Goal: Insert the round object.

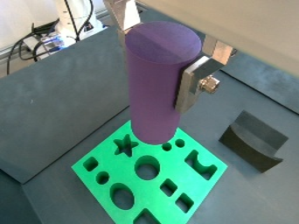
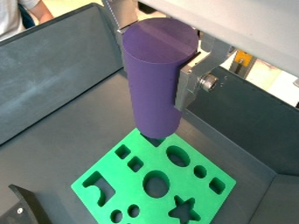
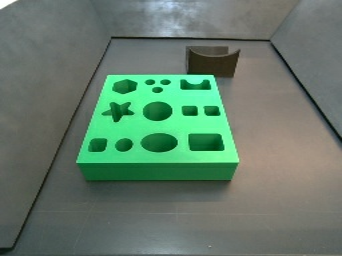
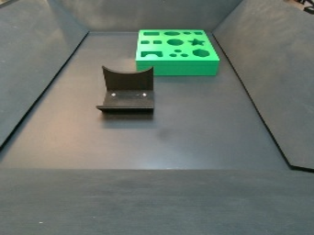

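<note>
My gripper [image 1: 159, 84] is shut on the round object [image 1: 152, 96], a tall matte purple cylinder, and holds it upright, well above the green block [image 1: 98, 163]. One silver finger [image 1: 191, 84] presses its side; the other finger is hidden behind it. Both wrist views show this, with the gripper [image 2: 159, 84] on the cylinder [image 2: 149, 96] over the block [image 2: 201, 171]. The block's middle round hole [image 3: 158, 110] is empty. In the wrist views the cylinder's lower end overlaps the block's edge, not the hole [image 1: 149, 166]. The gripper is out of both side views.
A dark notched block [image 4: 127, 90] lies on the dark floor apart from the green block [image 4: 172, 62], also seen in a side view [image 3: 211, 60] and a wrist view [image 1: 254, 140]. Grey sloping walls [image 3: 54, 90] enclose the floor.
</note>
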